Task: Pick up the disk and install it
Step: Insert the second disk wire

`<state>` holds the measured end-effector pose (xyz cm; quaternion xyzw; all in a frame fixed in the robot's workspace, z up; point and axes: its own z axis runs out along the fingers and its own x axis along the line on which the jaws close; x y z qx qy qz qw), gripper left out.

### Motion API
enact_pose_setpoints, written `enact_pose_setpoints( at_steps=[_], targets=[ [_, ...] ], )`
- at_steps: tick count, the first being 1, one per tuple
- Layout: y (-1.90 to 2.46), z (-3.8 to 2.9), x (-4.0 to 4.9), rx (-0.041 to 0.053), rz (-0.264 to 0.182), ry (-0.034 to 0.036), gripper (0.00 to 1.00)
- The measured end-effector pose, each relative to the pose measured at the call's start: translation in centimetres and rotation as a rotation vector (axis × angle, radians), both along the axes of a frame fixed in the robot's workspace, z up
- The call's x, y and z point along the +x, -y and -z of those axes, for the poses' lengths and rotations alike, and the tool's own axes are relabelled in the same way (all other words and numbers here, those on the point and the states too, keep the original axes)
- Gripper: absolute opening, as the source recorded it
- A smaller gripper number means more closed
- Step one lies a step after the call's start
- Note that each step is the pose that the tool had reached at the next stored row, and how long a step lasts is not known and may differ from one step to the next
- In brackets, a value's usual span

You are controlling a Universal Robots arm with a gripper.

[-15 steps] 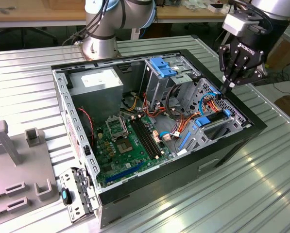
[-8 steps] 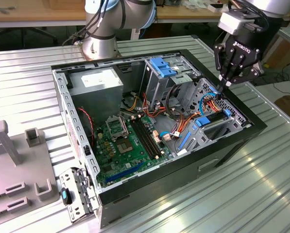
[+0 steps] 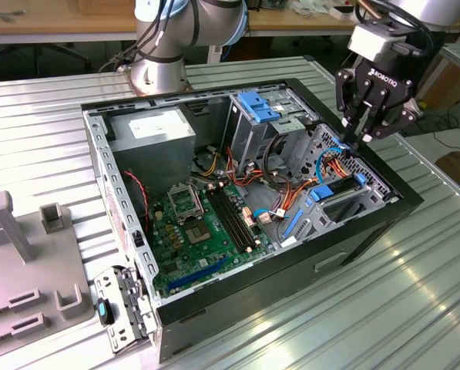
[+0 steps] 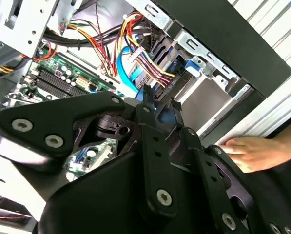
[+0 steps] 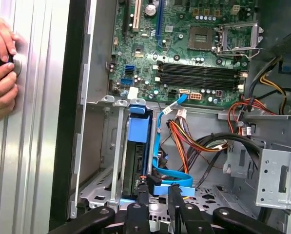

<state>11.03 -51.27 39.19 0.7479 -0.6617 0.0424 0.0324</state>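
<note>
Hovering over the far corner of the open computer case (image 3: 403, 202), on the exterior view's right, the black gripper (image 3: 358, 144) points its fingers down into the drive bay, and from where I stand the two fingertips look drawn close together, pinching or just touching a flat blue cable (image 5: 172, 179) rather than spread wide; in the first wrist view the fingertips (image 5: 143, 191) sit right at the end of the disk (image 5: 135, 161). That disk, a dark slab in a bright blue plastic frame, already lies in its slot in the grey metal bay beside the case's black side wall, standing on edge between thin sheet-metal rails. In the exterior view its blue frame (image 3: 339, 187) shows as two blue ends either side of the dark slab, lower down and to the left of the gripper. Bundles of orange, red and yellow wires (image 5: 203, 144) loop beside it, glossy and tangled. The green circuit board (image 3: 206, 231) fills the case floor, with long black memory slots and a square metal socket. A second blue plastic bracket (image 3: 259, 105) tops the perforated grey cage further back. The case rests on a ribbed silvery metal table (image 3: 345, 308). A person's hands (image 5: 0, 73) press on that ribbed surface outside the case wall, and one hand (image 4: 255, 152) shows in the second wrist view too.
</note>
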Motion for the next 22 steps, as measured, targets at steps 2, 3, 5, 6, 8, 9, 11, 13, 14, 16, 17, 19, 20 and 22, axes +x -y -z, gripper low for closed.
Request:
enact_pose_setpoints(
  at_steps=[2, 3, 5, 6, 8, 9, 11, 13, 14, 16, 17, 19, 20, 22],
  targets=[
    [0.00, 0.11, 0.00, -0.0065, -0.014, 0.0000, 0.30],
    [0.00, 0.19, 0.00, -0.0103, -0.019, -0.0001, 0.30],
    [-0.01, 0.31, 0.00, -0.0129, -0.019, 0.0000, 0.30],
    [-0.01, 0.40, 0.00, -0.0133, -0.019, -0.0001, 0.30],
    [0.00, 0.56, 0.00, -0.0139, -0.020, -0.0001, 0.30],
    [-0.01, 0.63, 0.00, -0.0148, -0.020, -0.0001, 0.30],
    [0.00, 0.72, 0.00, -0.0162, -0.020, -0.0001, 0.29],
    [0.00, 0.74, 0.00, -0.0167, -0.020, -0.0001, 0.16],
    [0.00, 0.75, 0.00, -0.0168, -0.020, -0.0001, 0.16],
    [0.00, 0.76, 0.00, -0.0166, -0.020, -0.0001, 0.16],
    [0.00, 0.76, 0.00, -0.0166, -0.020, -0.0001, 0.16],
    [0.02, 0.78, 0.00, -0.0164, -0.020, -0.0001, 0.16],
    [0.06, 0.78, 0.00, -0.0164, -0.020, -0.0001, 0.17],
    [0.15, 0.76, -0.01, -0.0168, -0.020, -0.0001, 0.24]
  ],
)
